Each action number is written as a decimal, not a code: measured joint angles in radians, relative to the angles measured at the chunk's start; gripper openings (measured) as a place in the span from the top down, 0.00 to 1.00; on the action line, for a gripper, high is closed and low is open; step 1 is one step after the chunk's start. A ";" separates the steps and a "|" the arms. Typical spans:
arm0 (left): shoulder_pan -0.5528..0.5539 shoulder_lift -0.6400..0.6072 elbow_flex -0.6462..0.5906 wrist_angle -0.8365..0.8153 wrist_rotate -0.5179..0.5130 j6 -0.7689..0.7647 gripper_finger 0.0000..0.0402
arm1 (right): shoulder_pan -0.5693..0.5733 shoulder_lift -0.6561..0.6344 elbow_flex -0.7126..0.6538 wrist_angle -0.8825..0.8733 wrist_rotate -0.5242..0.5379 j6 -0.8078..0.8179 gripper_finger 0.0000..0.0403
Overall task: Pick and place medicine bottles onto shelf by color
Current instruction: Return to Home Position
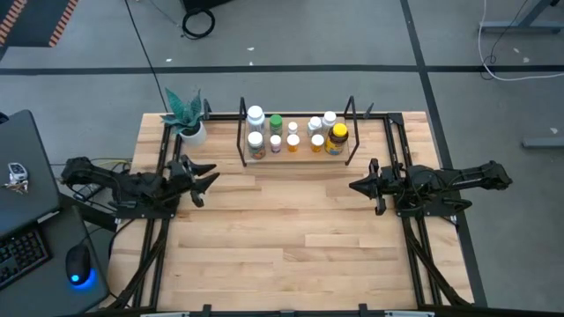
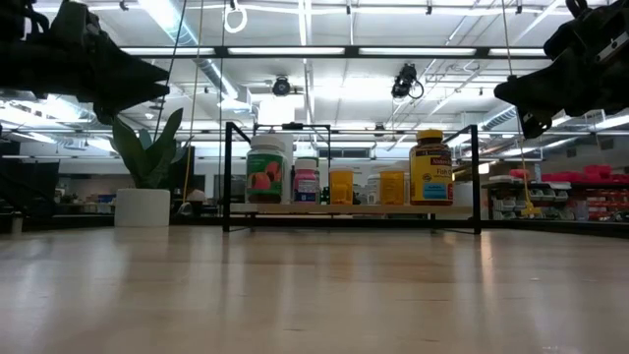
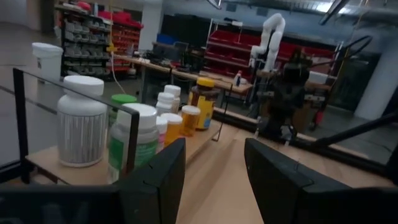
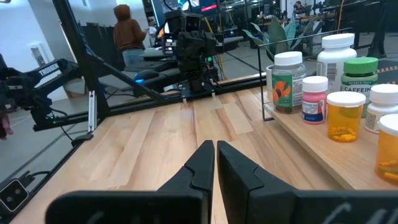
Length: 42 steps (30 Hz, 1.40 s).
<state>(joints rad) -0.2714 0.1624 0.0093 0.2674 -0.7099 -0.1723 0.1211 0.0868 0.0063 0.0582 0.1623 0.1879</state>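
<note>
Several medicine bottles [image 1: 295,132] stand upright on the pale wooden base of the black-rod shelf [image 1: 295,155] at the table's far middle. Most have white caps, one has a green cap [image 1: 276,122], and a larger amber one with a yellow cap [image 2: 430,167] stands at the shelf's right end. My left gripper [image 3: 214,180] hovers open above the table to the shelf's near left, nothing between its fingers. My right gripper [image 4: 214,165] hovers shut to the shelf's near right, holding nothing.
A potted plant [image 1: 188,119] stands at the far left corner beside the shelf. Black frame rails [image 1: 159,238] run along both table sides. A keyboard and mouse [image 1: 77,264] lie off the table's left. Bare wood [image 1: 291,238] stretches across the middle and near side.
</note>
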 joint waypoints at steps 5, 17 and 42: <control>0.000 0.000 0.000 -0.013 0.000 -0.001 0.57 | 0.000 0.000 0.000 0.000 0.000 0.000 0.93; -0.002 0.001 0.000 -0.184 0.091 -0.496 0.57 | 0.000 0.000 0.000 0.000 0.000 0.000 0.93; -0.002 0.003 -0.002 -0.172 0.111 0.066 0.57 | 0.000 0.000 0.000 0.000 0.000 0.000 0.93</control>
<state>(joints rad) -0.2733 0.1654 0.0074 0.0952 -0.5991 -0.1067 0.1211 0.0868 0.0063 0.0582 0.1623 0.1879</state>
